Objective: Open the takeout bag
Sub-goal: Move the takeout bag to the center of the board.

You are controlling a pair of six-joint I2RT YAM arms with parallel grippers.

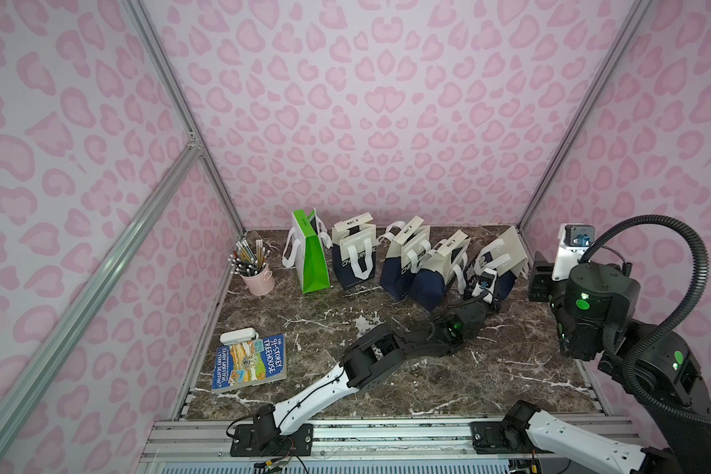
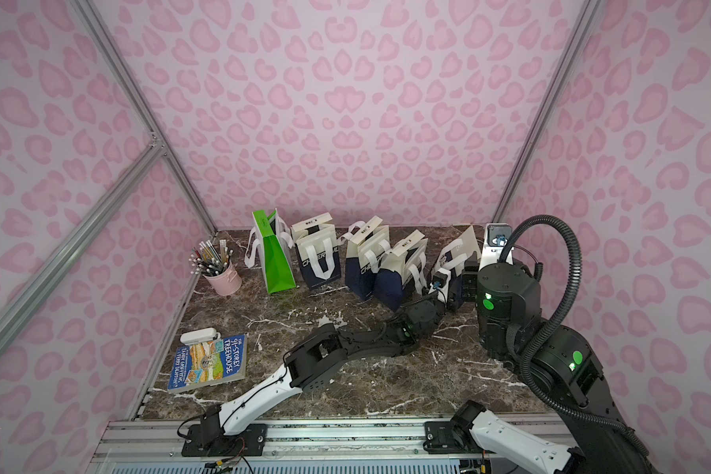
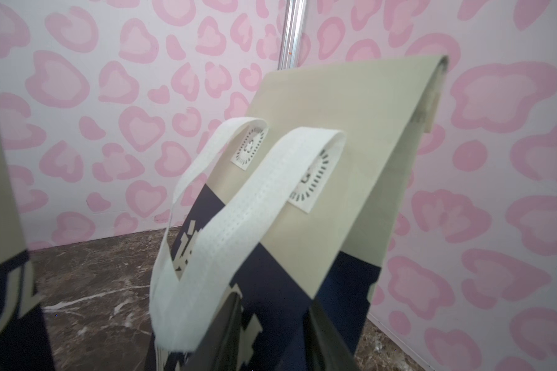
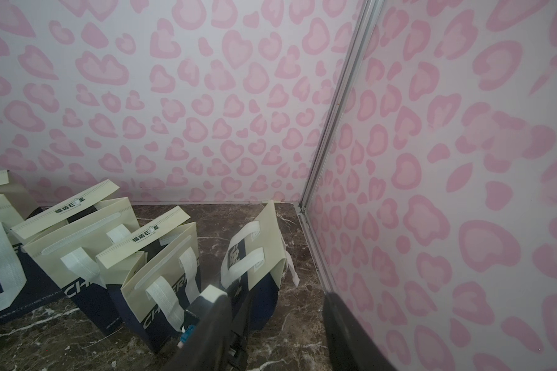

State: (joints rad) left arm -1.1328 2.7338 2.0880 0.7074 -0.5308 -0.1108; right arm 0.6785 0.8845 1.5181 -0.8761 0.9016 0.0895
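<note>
My left gripper (image 1: 489,297) is about halfway up the takeout bag (image 1: 505,254). It is right by the blue bottom part, but its fingers are still open and not pinching anything yet. My right gripper (image 1: 539,275) hangs high above the table, well away from the bag, fingers spread, holding nothing. The bag leans in the far right corner. Its top is flat and shut, so all the opening is left to do.
</note>
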